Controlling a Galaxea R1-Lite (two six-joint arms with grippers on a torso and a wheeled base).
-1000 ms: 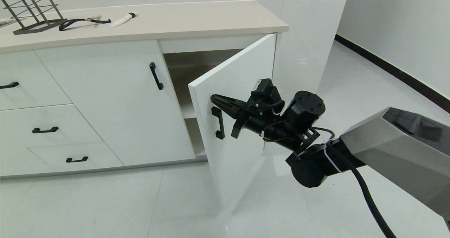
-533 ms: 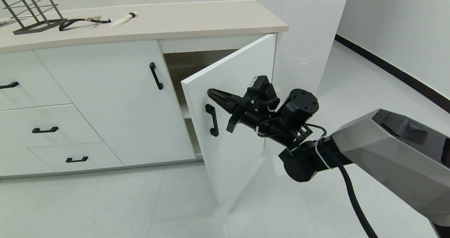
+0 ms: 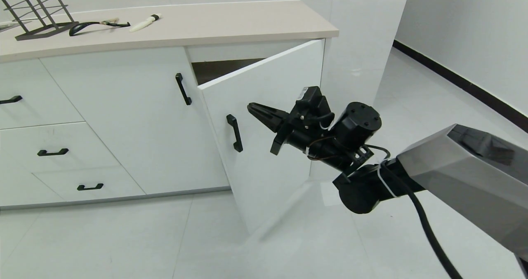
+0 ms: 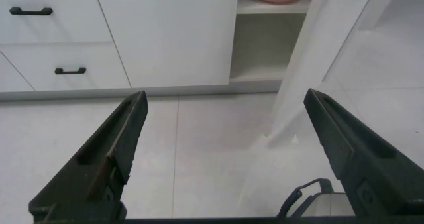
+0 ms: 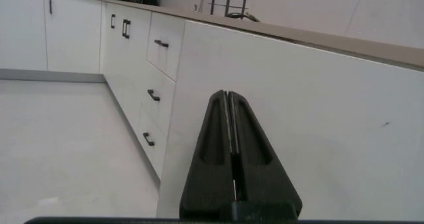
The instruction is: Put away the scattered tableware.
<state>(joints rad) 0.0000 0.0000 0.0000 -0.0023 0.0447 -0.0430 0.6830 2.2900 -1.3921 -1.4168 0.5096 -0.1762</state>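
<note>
Right tool [image 3: 253, 109] pinched together, empty, by half-open cupboard door [image 3: 268, 81]; left tool [image 4: 225, 98] spread apart. Spoon [image 3: 82, 26] and knife [image 3: 144, 22] lie on bench [image 3: 231, 19]. Risk: tip skids off door, leaving it ajar.

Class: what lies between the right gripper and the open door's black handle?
In the head view, only bare white door separates the right gripper from the handle.

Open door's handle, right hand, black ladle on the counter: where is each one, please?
open door's handle [image 3: 234, 133], head view, middle of the black bar.
right hand [image 3: 251, 106], head view, tips of its shut fingers.
black ladle [image 3: 76, 29], head view, the bowl end.
</note>
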